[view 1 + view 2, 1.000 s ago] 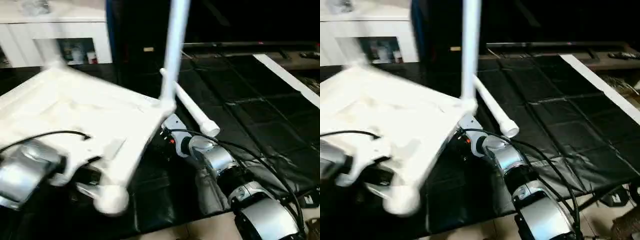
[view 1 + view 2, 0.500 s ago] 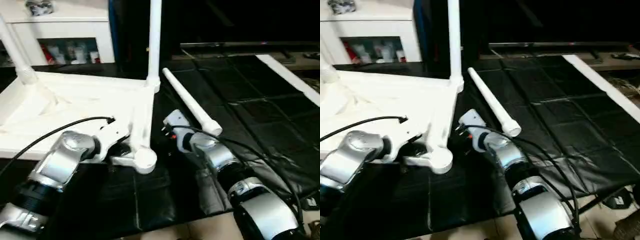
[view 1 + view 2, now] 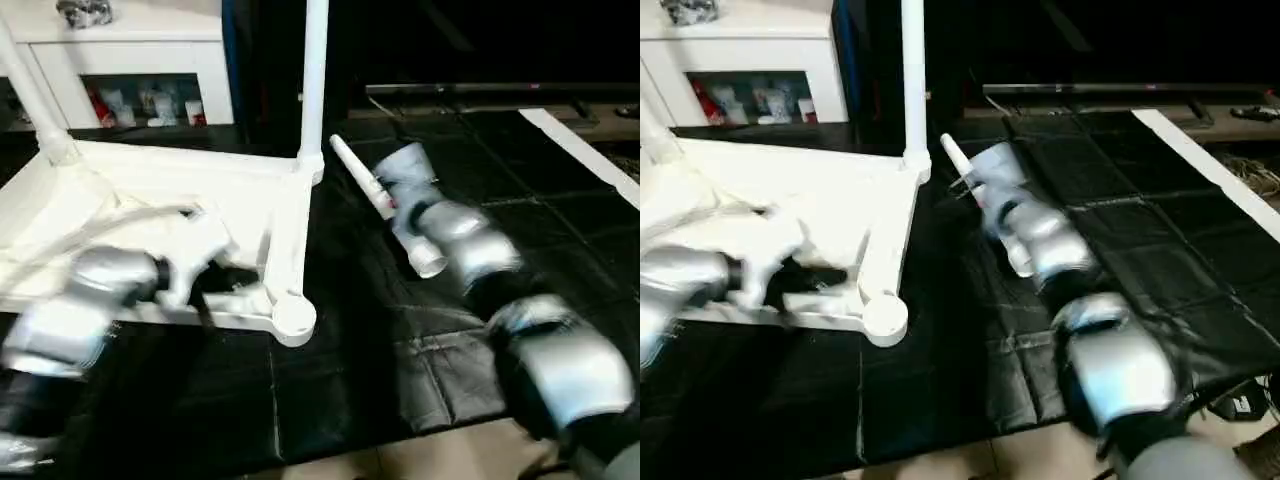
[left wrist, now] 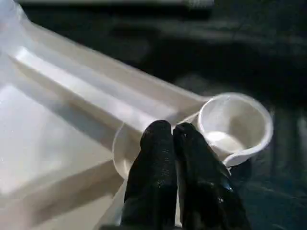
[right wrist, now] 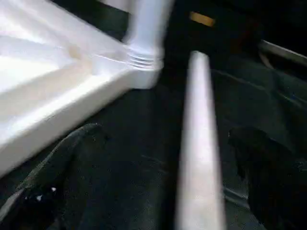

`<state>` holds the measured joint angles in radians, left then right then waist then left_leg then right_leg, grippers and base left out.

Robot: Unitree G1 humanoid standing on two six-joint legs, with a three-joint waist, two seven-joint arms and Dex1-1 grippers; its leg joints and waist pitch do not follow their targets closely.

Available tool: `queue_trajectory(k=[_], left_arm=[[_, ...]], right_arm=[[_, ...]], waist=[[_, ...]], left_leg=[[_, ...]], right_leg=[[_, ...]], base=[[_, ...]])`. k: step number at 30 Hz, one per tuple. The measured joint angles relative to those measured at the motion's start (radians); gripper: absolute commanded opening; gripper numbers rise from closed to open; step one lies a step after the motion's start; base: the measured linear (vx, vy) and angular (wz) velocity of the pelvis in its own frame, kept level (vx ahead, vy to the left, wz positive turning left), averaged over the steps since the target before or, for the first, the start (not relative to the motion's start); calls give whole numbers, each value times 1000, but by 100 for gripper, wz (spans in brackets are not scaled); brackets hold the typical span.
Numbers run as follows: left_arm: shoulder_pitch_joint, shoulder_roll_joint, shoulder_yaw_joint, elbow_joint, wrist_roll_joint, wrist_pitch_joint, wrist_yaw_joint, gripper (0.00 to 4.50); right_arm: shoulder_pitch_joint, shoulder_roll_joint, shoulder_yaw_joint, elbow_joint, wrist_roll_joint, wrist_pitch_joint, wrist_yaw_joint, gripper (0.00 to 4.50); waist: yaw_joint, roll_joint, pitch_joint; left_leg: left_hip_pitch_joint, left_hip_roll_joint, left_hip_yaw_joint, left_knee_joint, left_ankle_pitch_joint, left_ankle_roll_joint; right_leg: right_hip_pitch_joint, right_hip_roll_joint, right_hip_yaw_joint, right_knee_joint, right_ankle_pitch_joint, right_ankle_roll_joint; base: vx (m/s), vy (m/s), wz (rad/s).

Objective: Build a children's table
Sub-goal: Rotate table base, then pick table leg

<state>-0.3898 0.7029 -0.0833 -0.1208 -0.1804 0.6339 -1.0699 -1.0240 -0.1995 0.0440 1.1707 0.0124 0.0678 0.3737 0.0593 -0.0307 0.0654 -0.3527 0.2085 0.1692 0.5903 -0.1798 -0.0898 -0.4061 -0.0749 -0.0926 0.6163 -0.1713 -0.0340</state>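
I had the table top [image 3: 150,195] lying upside down on the black mat [image 3: 520,210] at the left of the frame, two legs standing up from its far corner sockets: one at the upper middle [image 3: 314,80], one at the upper left edge [image 3: 25,90]. A loose leg [image 3: 385,205] lay on the mat just right of the top. My left gripper [image 4: 173,132] was clenched empty, fingertips over the rim beside the open near corner socket [image 3: 294,318]. My right gripper [image 5: 158,143] hung spread wide over the loose leg, forearm slanting in from the lower right
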Motion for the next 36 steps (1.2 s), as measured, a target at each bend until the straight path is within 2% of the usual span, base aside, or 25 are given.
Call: queue_trajectory(k=[4,5,10,11,14,16,22,23,27,31,32,36], left_arm=[[8,1,29,-79,-50,46,-5,70],[11,1,39,-102,-64,67,-5,98],[54,22,79,-216,-128,164,4,108],[69,31,90,-242,-142,188,6,139],[112,59,115,-297,-170,241,8,146],[123,64,120,-311,-179,259,9,173],[193,87,155,-377,-190,307,28,211],[193,88,155,-378,-193,313,36,233],[195,93,160,-398,-211,335,57,268],[202,102,160,-412,-218,343,62,290],[202,106,160,-412,-218,343,62,312],[202,110,159,-412,-218,344,63,342]], right_arm=[[-24,-4,-15,63,2,24,-45,450],[-32,-4,-15,78,-5,38,-64,450],[-50,-9,-37,135,-8,62,-79,450],[-51,-9,-37,141,-11,68,-83,450],[-50,-10,-37,164,-19,87,-84,450],[-50,-10,-37,170,-21,96,-84,450],[-49,-12,-38,180,-29,123,-112,450],[-49,-11,-38,180,-31,123,-113,450],[-49,-10,-38,183,-43,144,-111,450],[-48,-11,-38,187,-50,175,-102,450],[-44,-11,-38,187,-52,192,-98,450],[-23,-10,-36,200,-63,233,-80,450]], waist=[[1,-2,1],[1,-3,2],[3,-6,3],[3,-7,3],[6,-10,3],[9,-12,4],[27,-33,4],[28,-35,4],[34,-36,4],[31,-36,4],[31,-36,4],[31,-36,4]], left_leg=[[-1,0,0,0,0,0],[-2,0,0,0,0,0],[-4,0,0,1,0,0],[-4,0,1,1,0,0],[-5,0,1,1,0,0],[-6,0,1,3,0,0],[-9,0,0,5,1,-2],[-8,0,0,5,1,-2],[-9,0,0,8,1,-2],[-10,0,-1,9,1,-2],[-10,0,-1,9,1,-2],[-11,0,-1,9,2,-3]], right_leg=[[-1,0,0,0,0,0],[-1,0,0,1,0,0],[-3,0,0,2,-1,1],[-3,0,0,2,-1,1],[-5,0,0,3,-1,1],[-7,0,0,5,-1,1],[-12,-1,1,14,-4,2],[-12,-1,1,14,-5,5],[-11,-1,1,15,-5,5],[-11,-1,0,16,-5,4],[-11,-1,0,16,-5,5],[-12,-1,0,16,-3,2]], base=[[0,0,0],[0,0,0],[0,0,0],[0,0,0],[0,0,0],[0,0,0],[0,0,0],[0,0,0],[0,0,0],[0,0,0],[0,0,0],[0,0,0]])
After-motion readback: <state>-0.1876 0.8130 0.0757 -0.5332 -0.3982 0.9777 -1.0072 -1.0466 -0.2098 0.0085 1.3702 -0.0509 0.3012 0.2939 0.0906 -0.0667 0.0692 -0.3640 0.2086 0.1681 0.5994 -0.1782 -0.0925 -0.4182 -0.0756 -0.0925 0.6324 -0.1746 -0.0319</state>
